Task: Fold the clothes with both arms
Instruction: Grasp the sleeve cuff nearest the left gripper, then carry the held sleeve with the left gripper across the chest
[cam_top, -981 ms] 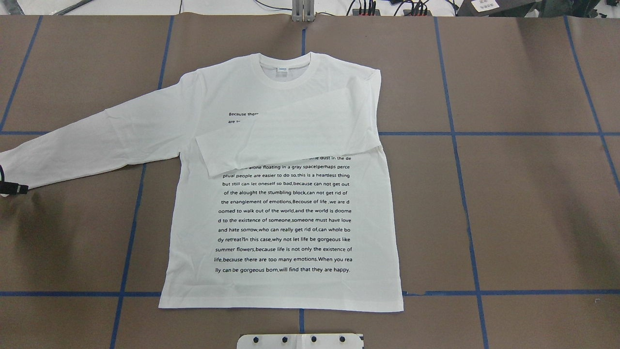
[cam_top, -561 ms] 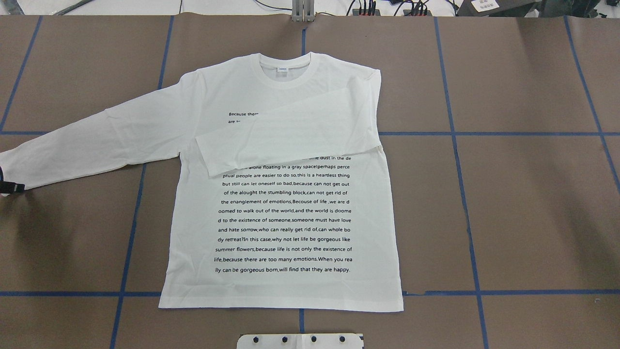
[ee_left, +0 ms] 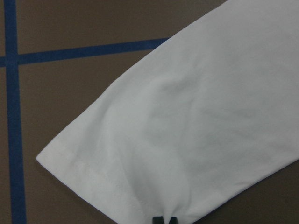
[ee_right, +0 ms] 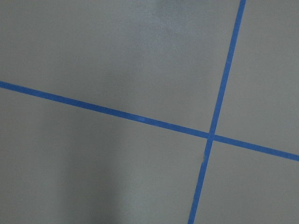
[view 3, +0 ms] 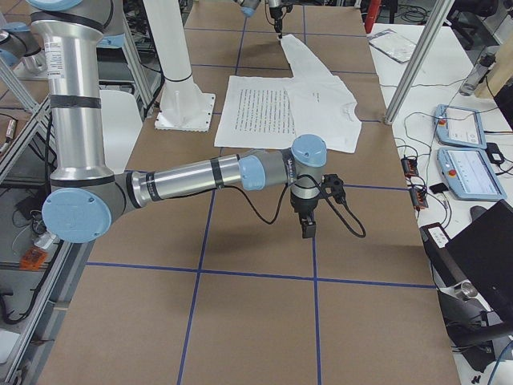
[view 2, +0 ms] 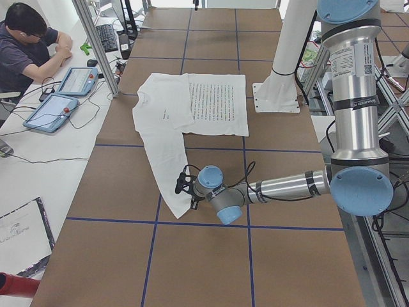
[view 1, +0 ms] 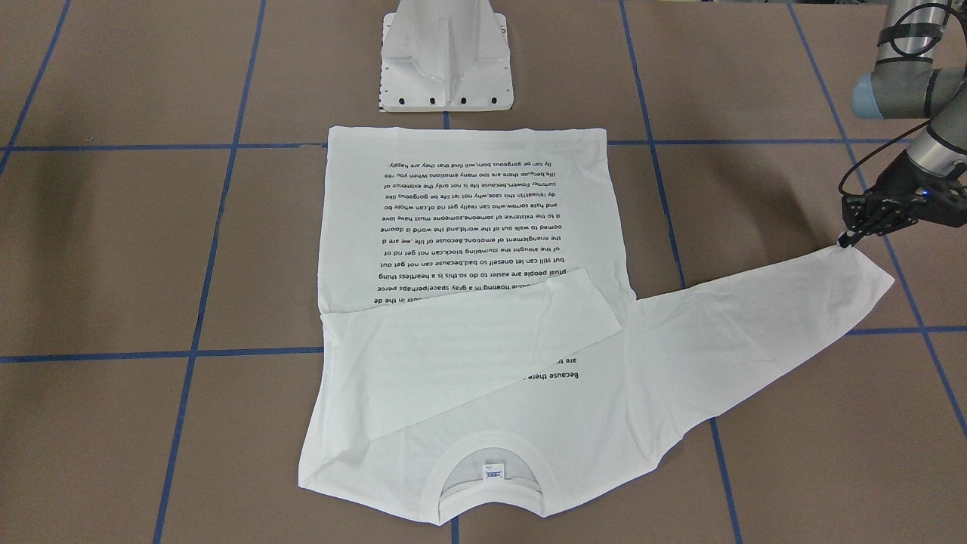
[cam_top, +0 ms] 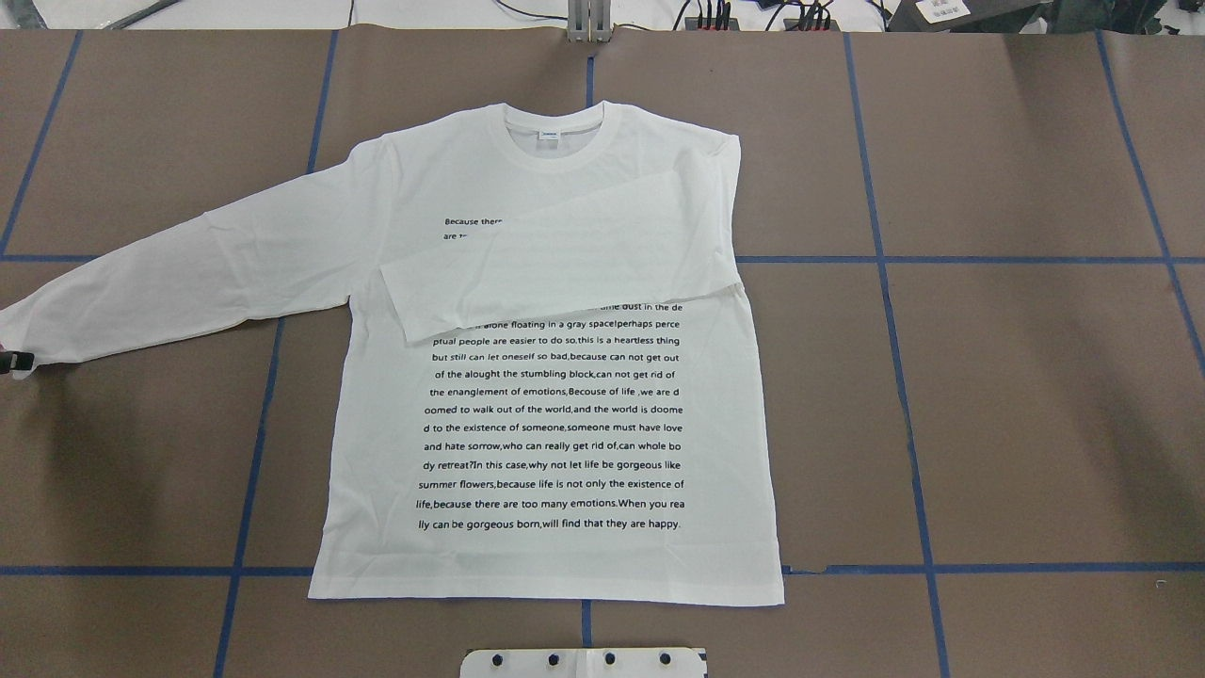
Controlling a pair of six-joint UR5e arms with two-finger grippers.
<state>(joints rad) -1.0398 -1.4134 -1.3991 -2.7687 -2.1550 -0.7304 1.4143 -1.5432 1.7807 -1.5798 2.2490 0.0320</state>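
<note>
The white long-sleeved T-shirt (cam_top: pixel 551 414) lies flat on the brown table, text side up, collar (cam_top: pixel 554 132) away from the robot. One sleeve (cam_top: pixel 565 254) is folded across the chest. The other sleeve (cam_top: pixel 188 273) stretches out to the robot's left. My left gripper (view 1: pixel 844 242) sits at that sleeve's cuff corner, its tips (ee_left: pixel 163 220) pressed together on the cuff's edge. It shows at the overhead view's left edge as the left gripper (cam_top: pixel 14 361). The right gripper (view 3: pixel 309 228) hangs over bare table far from the shirt; I cannot tell whether it is open or shut.
The white pedestal base (view 1: pixel 446 68) stands just behind the shirt's hem. Blue tape lines (ee_right: pixel 210 135) grid the table. A person (view 2: pixel 25 45) sits at a side desk with tablets (view 3: pixel 461 124) beyond the table's far edge.
The left gripper has closed on the cuff's edge, and the cuff end has shifted with it. The rest of the shirt has not moved.
</note>
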